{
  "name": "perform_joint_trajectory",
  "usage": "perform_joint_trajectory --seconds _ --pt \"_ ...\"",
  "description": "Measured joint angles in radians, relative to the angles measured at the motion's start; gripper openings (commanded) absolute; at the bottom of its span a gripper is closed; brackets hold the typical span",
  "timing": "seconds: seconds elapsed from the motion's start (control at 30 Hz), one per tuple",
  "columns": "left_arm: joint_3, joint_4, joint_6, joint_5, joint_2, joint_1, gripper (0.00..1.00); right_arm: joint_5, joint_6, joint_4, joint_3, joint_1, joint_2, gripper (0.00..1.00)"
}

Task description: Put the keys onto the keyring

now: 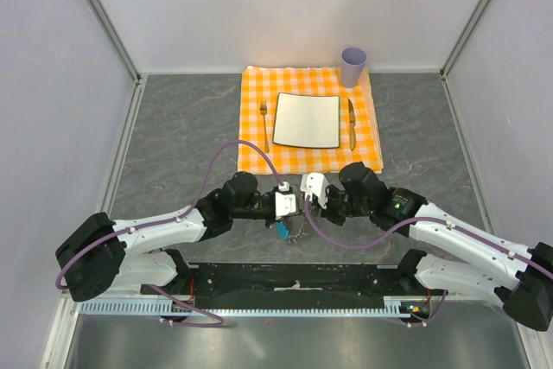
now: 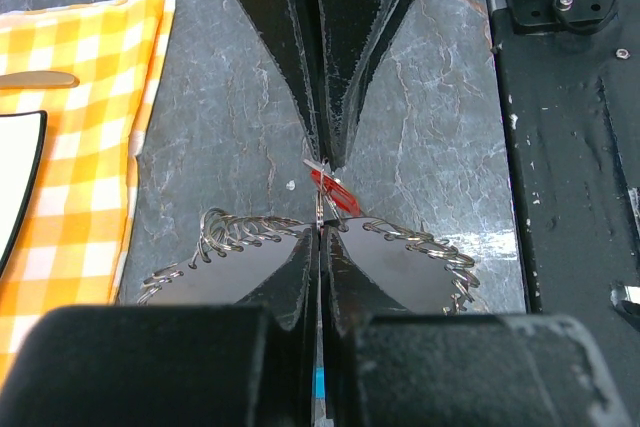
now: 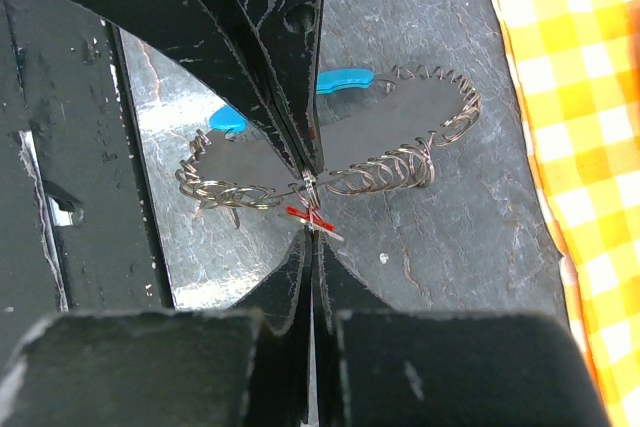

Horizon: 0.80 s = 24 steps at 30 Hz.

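My two grippers meet tip to tip well above the grey table. My left gripper (image 1: 292,211) (image 2: 322,230) is shut on the keyring (image 2: 425,245), a silvery loop of chained rings that hangs to both sides of its jaws. The keyring's blue tab (image 3: 340,79) shows behind that gripper and also in the top view (image 1: 283,231). My right gripper (image 1: 304,205) (image 3: 313,237) is shut on the tiny red key (image 3: 308,215), holding it against a ring at the left gripper's tips. The key also shows in the left wrist view (image 2: 335,193).
An orange checked cloth (image 1: 255,118) lies beyond the grippers with a white square plate (image 1: 307,120), a fork (image 1: 263,123) and a knife (image 1: 352,124) on it. A purple cup (image 1: 352,66) stands at its far right corner. The black base rail (image 1: 294,281) runs along the near edge.
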Motion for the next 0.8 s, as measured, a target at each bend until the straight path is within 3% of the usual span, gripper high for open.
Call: perform_joint_trajectory --seconds 0.8 --pt "0.0 0.0 -0.006 -0.003 0.0 0.0 0.02 0.029 0.0 0.0 0.0 0.005 -0.014 0.0"
